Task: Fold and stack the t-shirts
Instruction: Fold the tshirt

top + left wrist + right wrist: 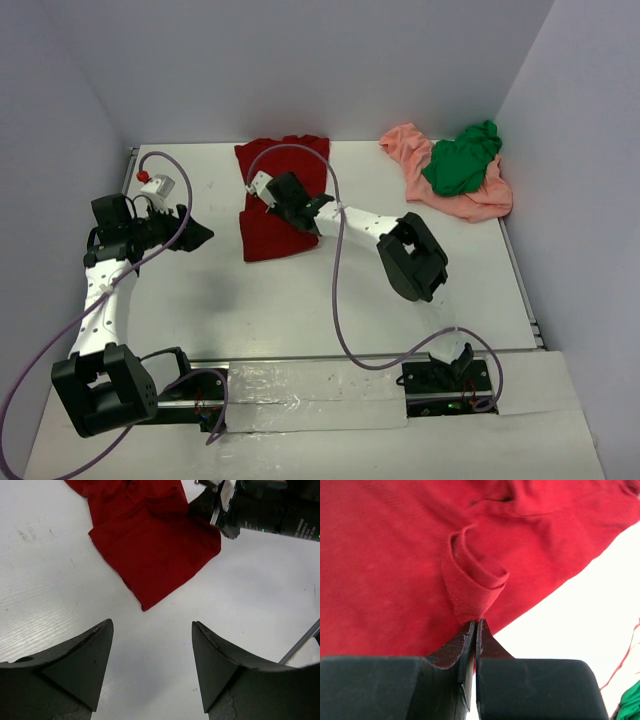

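Observation:
The dark red t-shirt (268, 236) lies partly folded at the table's back centre. My right gripper (284, 197) sits on top of it, shut on a small pinched loop of its hemmed edge (472, 592), and red cloth (385, 555) fills most of the right wrist view around the closed fingertips (476, 623). My left gripper (200, 234) hovers left of that shirt, open with bare table between its fingers (152, 625); the shirt's near corner (155, 545) lies ahead of it. The green t-shirt (462, 160) rests crumpled on the salmon-pink one (480, 205) at the back right.
Grey walls close in the table on the left, back and right. The right arm's body (260, 510) lies across the middle of the table beside the red shirt. A purple cable (338, 290) loops over the table centre. A green corner (630, 700) shows at the right wrist view's edge.

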